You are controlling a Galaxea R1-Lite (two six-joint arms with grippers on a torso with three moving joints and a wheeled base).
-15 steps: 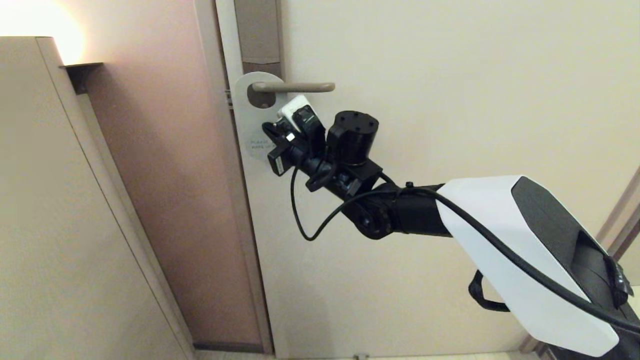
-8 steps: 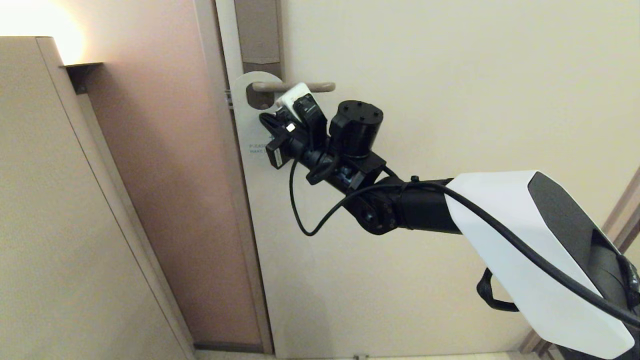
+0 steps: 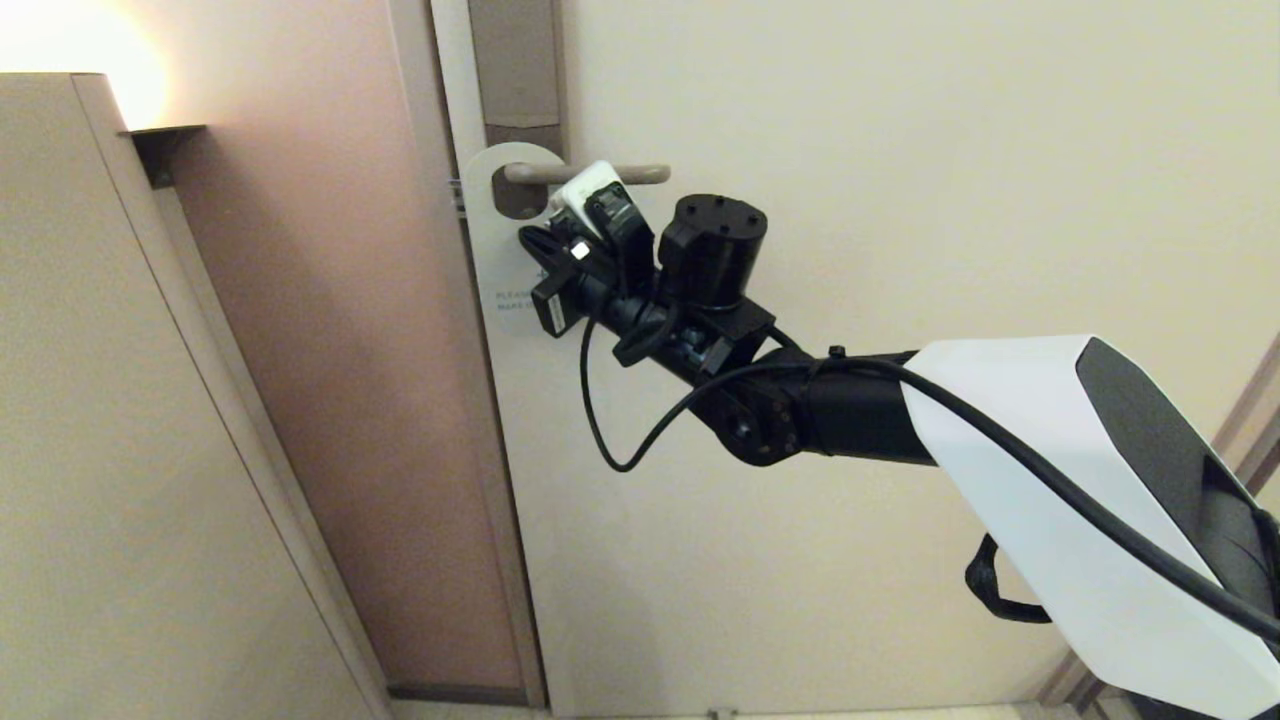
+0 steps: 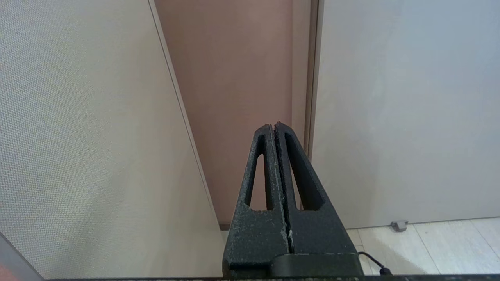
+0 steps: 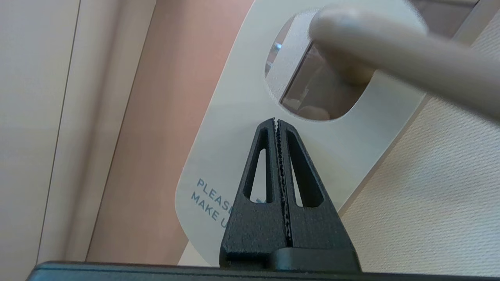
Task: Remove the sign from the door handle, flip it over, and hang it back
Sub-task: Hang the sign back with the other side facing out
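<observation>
The sign (image 3: 493, 262) hangs on the door handle (image 3: 625, 174), its white face out with "PLEASE MAKE UP" partly readable. In the right wrist view the handle (image 5: 394, 54) passes through the oval hole of the sign (image 5: 234, 128). My right gripper (image 5: 276, 121) is shut with nothing between its fingers. Its tips point at the sign's face just below the hole. In the head view the right gripper (image 3: 532, 246) sits under the handle, mostly hidden by its wrist. My left gripper (image 4: 273, 127) is shut and parked low, away from the door.
The tall brown backplate (image 3: 517, 70) stands above the handle on the cream door (image 3: 900, 150). A pinkish wall strip (image 3: 330, 300) and a beige panel (image 3: 100, 420) lie left of the door. A small door stop (image 4: 399, 225) sits at floor level.
My right arm has risen a little, bringing the shut gripper up the sign's face toward the handle. The sign still hangs there, nudged slightly.
</observation>
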